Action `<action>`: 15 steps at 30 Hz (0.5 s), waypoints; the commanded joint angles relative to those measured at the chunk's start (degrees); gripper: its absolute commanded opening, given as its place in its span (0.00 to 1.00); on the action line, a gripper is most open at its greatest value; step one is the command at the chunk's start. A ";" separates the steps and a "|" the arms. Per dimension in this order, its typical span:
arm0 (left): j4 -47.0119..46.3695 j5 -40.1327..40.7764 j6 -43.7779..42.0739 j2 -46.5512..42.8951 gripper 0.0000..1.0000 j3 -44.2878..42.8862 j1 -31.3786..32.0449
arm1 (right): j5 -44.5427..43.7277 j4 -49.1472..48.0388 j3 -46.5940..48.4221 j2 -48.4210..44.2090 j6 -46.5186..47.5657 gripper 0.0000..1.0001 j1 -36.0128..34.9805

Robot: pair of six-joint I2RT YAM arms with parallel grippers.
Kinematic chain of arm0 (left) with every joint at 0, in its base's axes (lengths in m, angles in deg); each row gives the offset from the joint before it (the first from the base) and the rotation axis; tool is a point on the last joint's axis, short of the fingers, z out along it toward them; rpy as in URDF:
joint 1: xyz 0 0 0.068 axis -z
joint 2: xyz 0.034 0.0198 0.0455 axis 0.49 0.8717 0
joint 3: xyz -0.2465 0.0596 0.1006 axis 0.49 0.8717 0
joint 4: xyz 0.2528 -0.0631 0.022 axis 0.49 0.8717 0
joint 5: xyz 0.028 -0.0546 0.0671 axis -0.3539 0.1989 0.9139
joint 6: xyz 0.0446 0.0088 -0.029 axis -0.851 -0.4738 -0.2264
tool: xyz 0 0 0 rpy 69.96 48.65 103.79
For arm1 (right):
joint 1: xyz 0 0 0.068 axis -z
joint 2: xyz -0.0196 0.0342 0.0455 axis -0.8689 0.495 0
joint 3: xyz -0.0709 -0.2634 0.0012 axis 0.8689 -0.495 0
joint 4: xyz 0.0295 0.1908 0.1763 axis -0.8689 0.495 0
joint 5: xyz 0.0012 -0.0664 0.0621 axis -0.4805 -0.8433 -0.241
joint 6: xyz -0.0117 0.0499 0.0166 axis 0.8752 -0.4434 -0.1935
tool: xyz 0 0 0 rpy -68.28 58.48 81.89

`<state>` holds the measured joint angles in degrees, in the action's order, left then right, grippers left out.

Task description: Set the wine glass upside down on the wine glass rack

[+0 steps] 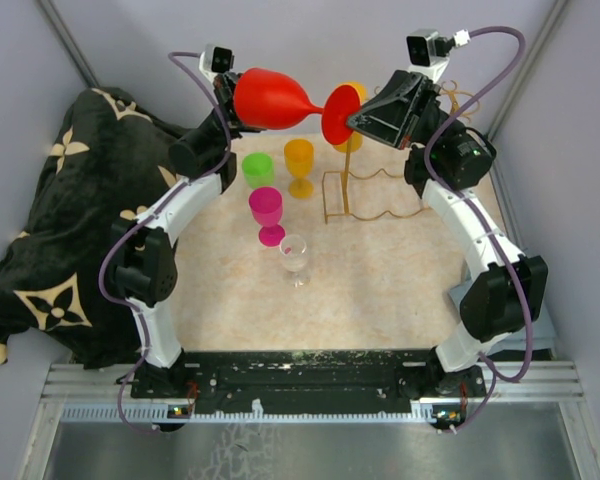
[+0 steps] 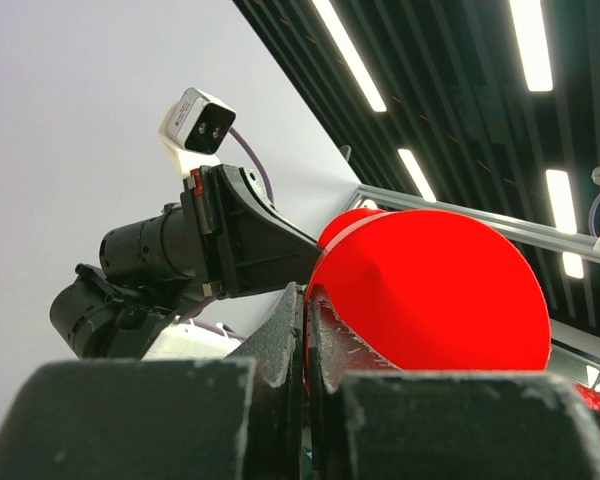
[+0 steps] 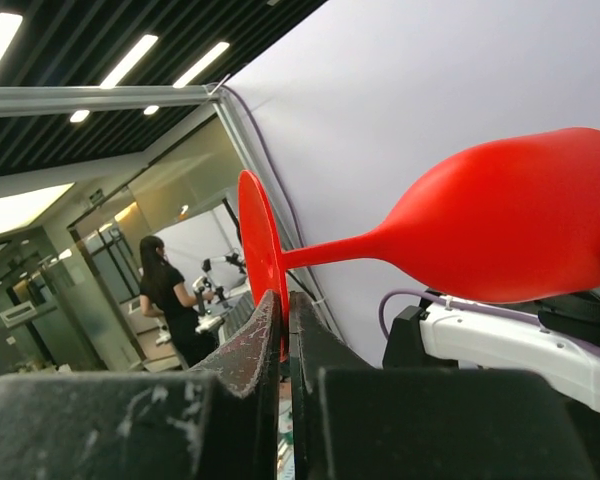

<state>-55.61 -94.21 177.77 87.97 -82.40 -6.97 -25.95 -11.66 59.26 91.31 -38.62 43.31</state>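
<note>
Both are gripping the wine glass (image 1: 275, 98) sideways over the counter's far edge, left gripper (image 2: 304, 310) clamping the bowl, right gripper (image 3: 284, 308) pinching the foot; both are almost still as the wine glass is handed from left to right.

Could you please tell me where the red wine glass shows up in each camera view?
Top external: the red wine glass lies sideways at top centre.
Left wrist: right of centre, its bowl looming above the left end effector.
Right wrist: foot pinched at centre, bowl at upper right.
Shared landmark: the white camera on the right wrist, seen in the top and left wrist views.
</note>
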 commanded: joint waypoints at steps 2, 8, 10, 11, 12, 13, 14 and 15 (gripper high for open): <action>-11.31 0.83 6.94 0.32 0.08 -0.16 -0.15 | -1.60 -3.00 1.57 -0.86 1.34 0.00 -0.11; -12.03 0.59 5.59 -0.98 0.31 3.53 -3.81 | -0.96 -0.45 1.22 -1.92 4.10 0.00 1.29; -13.09 0.64 5.77 -1.43 0.32 5.15 -5.75 | -0.88 0.65 0.75 -2.58 4.88 0.00 2.78; -13.57 0.76 6.07 -1.67 0.32 6.00 -6.71 | -0.88 0.98 0.34 -2.90 5.04 0.00 3.88; -13.83 0.94 6.21 -1.99 0.32 6.90 -7.60 | -1.02 1.06 0.08 -3.15 5.06 0.00 5.01; -14.20 1.20 6.23 -2.35 0.32 8.00 -8.55 | -1.23 1.34 -0.19 -3.42 5.06 0.00 6.20; -14.25 1.12 6.23 -2.72 0.32 9.03 -9.49 | -1.43 1.73 -0.37 -3.61 5.14 0.00 7.38; -14.25 0.90 6.13 -3.04 0.32 9.85 -10.37 | -1.44 2.16 -0.42 -3.75 5.27 0.00 8.52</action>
<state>-55.63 -93.97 177.77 88.01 -74.99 -14.33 -25.88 -9.41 59.04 91.05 -35.34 48.01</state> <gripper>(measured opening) 0.322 0.017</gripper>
